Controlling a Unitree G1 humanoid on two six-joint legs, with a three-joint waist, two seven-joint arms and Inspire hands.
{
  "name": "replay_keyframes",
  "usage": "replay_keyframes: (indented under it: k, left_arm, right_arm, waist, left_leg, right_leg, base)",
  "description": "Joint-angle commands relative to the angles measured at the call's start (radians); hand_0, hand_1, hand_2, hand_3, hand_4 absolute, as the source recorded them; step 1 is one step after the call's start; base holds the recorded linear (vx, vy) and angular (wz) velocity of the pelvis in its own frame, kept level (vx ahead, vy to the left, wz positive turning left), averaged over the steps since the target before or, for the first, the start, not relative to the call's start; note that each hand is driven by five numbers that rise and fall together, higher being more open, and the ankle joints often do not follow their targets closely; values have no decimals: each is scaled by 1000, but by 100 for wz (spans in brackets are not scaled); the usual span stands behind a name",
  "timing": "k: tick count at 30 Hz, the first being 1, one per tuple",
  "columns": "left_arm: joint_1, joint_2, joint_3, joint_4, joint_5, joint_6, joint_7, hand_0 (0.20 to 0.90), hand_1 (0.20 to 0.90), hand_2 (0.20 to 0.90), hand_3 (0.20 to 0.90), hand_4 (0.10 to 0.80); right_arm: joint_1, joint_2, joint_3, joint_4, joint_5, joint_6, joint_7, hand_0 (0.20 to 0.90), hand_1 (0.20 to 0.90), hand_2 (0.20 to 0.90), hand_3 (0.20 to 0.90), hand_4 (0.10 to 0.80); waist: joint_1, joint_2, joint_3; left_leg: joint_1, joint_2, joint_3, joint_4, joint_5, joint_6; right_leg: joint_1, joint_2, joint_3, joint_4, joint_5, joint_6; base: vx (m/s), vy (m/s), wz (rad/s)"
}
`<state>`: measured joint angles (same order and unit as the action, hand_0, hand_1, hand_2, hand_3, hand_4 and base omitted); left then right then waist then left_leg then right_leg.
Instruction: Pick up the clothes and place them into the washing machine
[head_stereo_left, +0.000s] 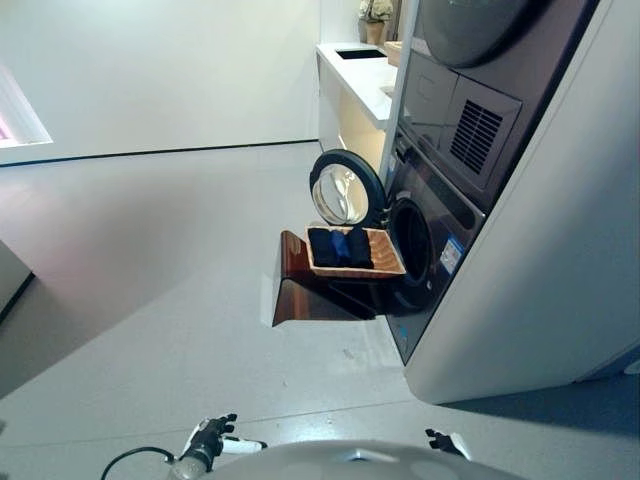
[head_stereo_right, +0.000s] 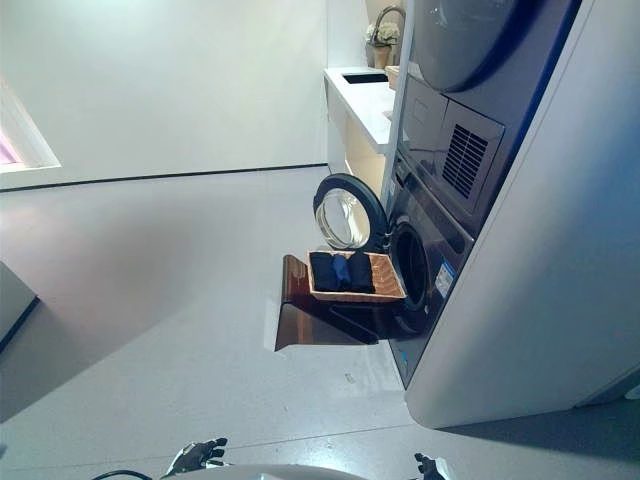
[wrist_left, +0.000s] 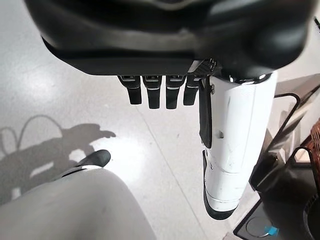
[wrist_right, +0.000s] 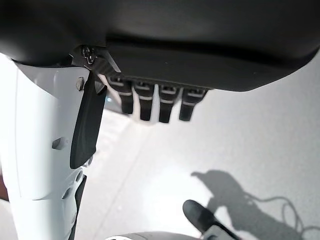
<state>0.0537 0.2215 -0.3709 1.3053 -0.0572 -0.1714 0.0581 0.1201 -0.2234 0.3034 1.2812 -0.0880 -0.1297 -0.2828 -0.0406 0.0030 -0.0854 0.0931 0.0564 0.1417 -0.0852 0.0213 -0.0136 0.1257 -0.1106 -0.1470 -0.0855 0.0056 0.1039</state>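
Observation:
A shallow wicker basket (head_stereo_left: 388, 253) rests on a low dark brown box (head_stereo_left: 310, 290) in front of the washing machine (head_stereo_left: 440, 225). Dark and blue clothes (head_stereo_left: 340, 246) lie folded in the basket. The machine's round door (head_stereo_left: 345, 188) stands open beside the dark drum opening (head_stereo_left: 411, 240). My left hand (head_stereo_left: 212, 436) hangs low near my body, far from the basket, open and empty; its straight fingers (wrist_left: 155, 92) and white-covered thumb point at the floor. My right hand (head_stereo_left: 444, 441) also hangs low, open and empty, with its fingers (wrist_right: 152, 102) straight.
A dryer (head_stereo_left: 480, 110) is stacked above the washing machine. A white counter (head_stereo_left: 360, 70) with a sink and a potted plant (head_stereo_left: 375, 15) stands behind it. Grey floor (head_stereo_left: 160, 260) stretches between me and the box.

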Motion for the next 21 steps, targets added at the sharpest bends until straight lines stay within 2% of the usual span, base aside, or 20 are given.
replay_keyframes:
  k: [1,21]
  left_arm:
    - [-62,-70,24,49,-5,-22,-14,900,900,900,900,800]
    - [-70,-53,36,55,47,-7,66,900,900,900,900,800]
  right_arm:
    - [-70,-8,-16,56,1,-8,3,900,900,900,900,800]
    - [-69,-5,-20,57,-9,-7,-20,900,900,900,900,800]
  waist:
    - [7,-16,19]
    - [15,-17,12]
  left_leg:
    - [-11,-64,-36,-2,-76,-6]
    - [-1,-67,-39,-2,-82,-1]
  right_leg:
    - [-48,49,19,3,-4,-9]
    - [-39,46,20,2,-5,-9]
  base:
    - [0,0,0]
    - [3,-1,-1]
